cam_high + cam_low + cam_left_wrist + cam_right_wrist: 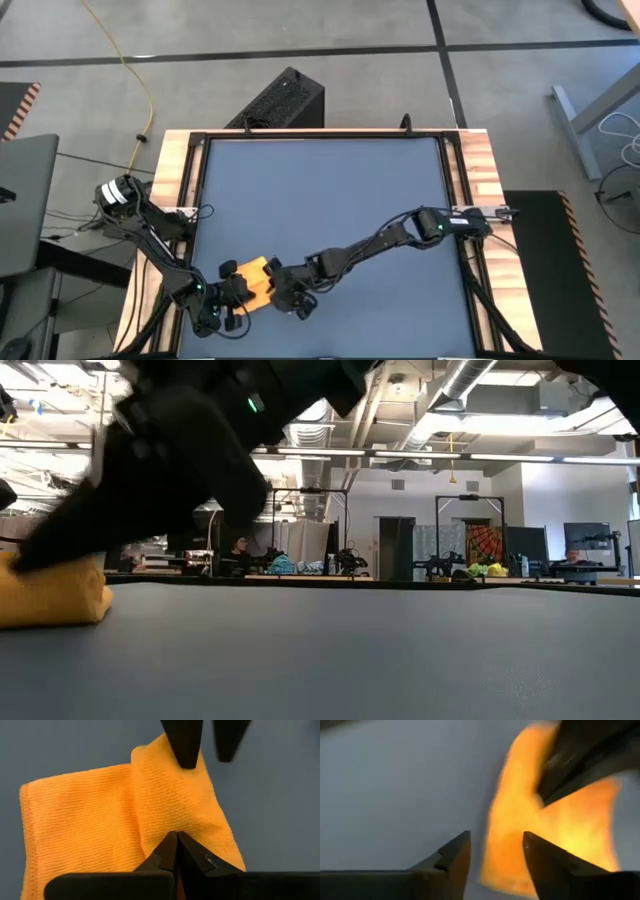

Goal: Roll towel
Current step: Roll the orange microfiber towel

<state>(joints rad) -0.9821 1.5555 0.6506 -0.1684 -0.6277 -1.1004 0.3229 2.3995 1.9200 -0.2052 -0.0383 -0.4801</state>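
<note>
The high view shows the towel (259,279) near the front edge of the table (320,190), left of the middle, as a small orange bundle. Its long axis runs roughly from the left arm's side toward the right arm's side, tilted a little, and both grippers crowd it from either end so that only its middle shows.

The left wrist view gives what the high view cannot: the towel (125,810) lies partly folded, with a thicker rolled ridge running away from the camera over a flatter layer spread to one side. The left gripper (176,845) sits at the near end of that ridge with its two tips pressed together; whether cloth is caught between them cannot be told. At the far end of the ridge the two fingers of the right gripper (205,742) stand apart, one touching the cloth and the other over bare table.

The right wrist view shows the same towel (555,830) blurred, with the right gripper (492,850) about half open; the cloth shows between its fingertips and runs on past the right one. The left gripper (580,765) shows across the cloth as a dark shape.

The low view shows only one end of the towel (50,592), a rounded lump resting on the table at the picture's left edge, with a dark arm (160,460) coming down onto it.
</note>
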